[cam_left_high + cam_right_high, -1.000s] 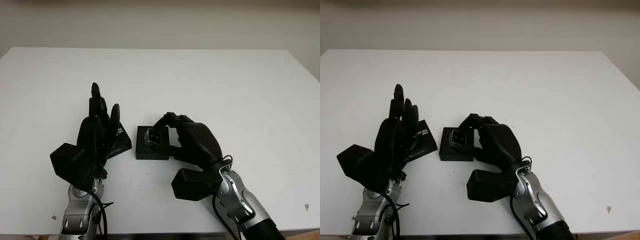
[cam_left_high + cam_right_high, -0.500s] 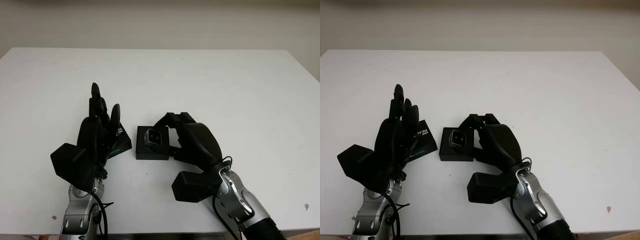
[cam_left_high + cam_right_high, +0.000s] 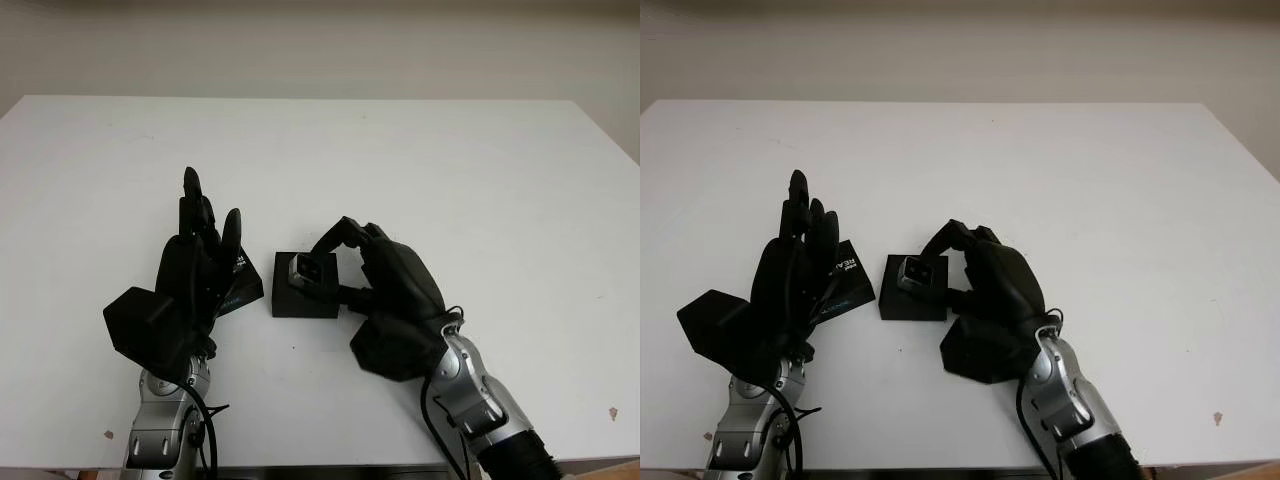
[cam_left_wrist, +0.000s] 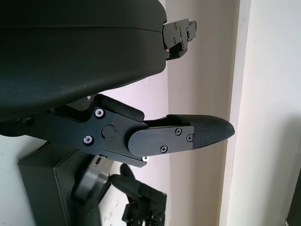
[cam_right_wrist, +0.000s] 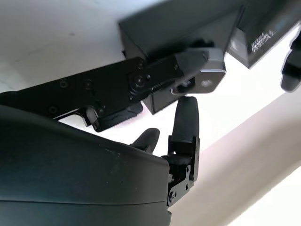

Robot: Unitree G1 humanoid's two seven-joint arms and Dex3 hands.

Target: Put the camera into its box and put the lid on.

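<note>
The small black box stands open in the middle of the white table. The grey camera sits tilted in it, lens face up, with my right hand shut on it from the right. In the right wrist view a finger lies along the camera and another fingertip touches its face. The black lid with white lettering lies left of the box, partly hidden by my left hand, which stands open over it.
The white table stretches wide behind and to the right of the hands. Its front edge runs just below both forearms. A small dark speck marks the table at the front right.
My right hand has rolled up and closed in on the camera, tipping it only slightly in the box. The left hand and the lid have not moved.
</note>
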